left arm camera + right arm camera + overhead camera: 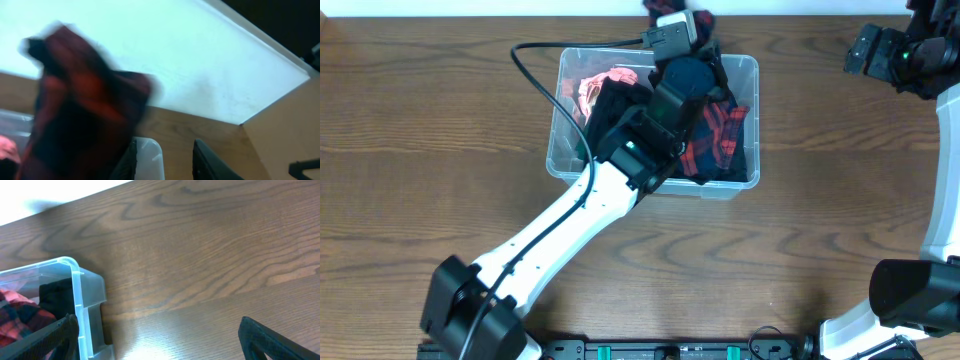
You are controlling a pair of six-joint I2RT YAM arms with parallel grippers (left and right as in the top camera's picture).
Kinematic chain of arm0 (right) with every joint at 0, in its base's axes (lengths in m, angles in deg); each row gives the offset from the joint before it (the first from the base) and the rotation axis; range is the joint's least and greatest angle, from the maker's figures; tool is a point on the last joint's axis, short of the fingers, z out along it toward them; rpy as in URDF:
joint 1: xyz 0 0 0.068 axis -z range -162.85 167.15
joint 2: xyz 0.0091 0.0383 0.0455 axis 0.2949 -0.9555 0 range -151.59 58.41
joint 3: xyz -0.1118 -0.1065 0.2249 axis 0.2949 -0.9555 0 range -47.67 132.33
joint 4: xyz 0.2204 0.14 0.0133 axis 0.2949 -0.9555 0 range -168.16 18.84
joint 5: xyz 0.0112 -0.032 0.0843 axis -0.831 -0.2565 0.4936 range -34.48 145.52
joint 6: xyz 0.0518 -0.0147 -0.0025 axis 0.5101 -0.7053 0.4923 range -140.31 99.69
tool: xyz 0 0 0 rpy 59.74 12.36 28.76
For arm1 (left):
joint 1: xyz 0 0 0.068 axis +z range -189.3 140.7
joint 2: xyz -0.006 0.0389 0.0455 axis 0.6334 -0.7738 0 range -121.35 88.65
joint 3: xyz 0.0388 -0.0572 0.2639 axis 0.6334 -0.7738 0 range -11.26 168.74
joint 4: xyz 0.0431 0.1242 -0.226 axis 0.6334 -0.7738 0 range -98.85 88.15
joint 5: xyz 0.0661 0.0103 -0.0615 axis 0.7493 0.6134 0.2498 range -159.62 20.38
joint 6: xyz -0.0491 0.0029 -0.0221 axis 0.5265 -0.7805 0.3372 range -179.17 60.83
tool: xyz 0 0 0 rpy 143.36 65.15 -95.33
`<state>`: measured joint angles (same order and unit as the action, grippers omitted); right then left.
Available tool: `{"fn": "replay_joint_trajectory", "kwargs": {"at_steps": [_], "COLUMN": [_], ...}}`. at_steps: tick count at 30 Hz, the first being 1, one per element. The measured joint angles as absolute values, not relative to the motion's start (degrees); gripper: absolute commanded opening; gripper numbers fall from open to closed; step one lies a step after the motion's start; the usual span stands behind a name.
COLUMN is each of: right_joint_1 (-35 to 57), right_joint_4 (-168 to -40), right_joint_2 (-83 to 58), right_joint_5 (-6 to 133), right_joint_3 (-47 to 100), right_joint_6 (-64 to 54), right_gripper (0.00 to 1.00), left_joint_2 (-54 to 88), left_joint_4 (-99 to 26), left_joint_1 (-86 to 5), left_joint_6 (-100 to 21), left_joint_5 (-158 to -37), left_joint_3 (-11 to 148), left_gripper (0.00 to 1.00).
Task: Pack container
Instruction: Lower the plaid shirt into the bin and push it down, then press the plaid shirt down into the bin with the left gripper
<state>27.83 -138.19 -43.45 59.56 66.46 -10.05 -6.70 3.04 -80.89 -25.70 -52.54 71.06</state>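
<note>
From the near left edge, the white left arm (pixel 560 225) reaches across the wooden table (pixel 420 120) and covers the middle of the container (pixel 720 188), which sits at the table's far centre. The container is a clear rectangular bin with rounded corners and a thick rim. It holds a red-and-black plaid cloth (pixel 715 135) on its right, a black garment (pixel 610 105) and a pink cloth (pixel 595 85) at its far left, and these hide its bottom. The left gripper (pixel 165 145) hangs over the container's far rim, jaws partly apart with only a corner of that rim showing between them. A blurred dark red cloth (pixel 85 115) shows just left of its fingers; whether it touches them cannot be told. The right gripper (pixel 157 325), at the far right and well apart from the container, gapes wide and empty.
</note>
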Motion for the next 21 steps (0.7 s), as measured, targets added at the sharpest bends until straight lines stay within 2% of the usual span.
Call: {"fn": "replay_joint_trajectory", "kwargs": {"at_steps": [4, 11, 21], "right_joint_1": [27.83, 27.83, 27.83], "right_joint_4": [-138.19, -138.19, -138.19], "right_joint_2": [-43.45, -43.45, -43.45], "right_joint_5": [59.56, 59.56, 59.56], "right_joint_3": [66.46, 66.43, 66.43], "right_joint_6": [-10.05, -10.05, -10.05], "right_gripper": [0.99, 0.99, 0.99], "left_joint_2": [-2.22, 5.71, 3.92], "left_joint_4": [0.94, -13.16, -34.16], "left_joint_1": [-80.97, -80.93, -77.00], "left_joint_6": [-32.12, -48.54, -62.68], "left_joint_5": [-52.54, -52.54, -53.90], "left_joint_3": [71.06, 71.61, 71.85], "left_gripper": [0.38, 0.38, 0.37]}}
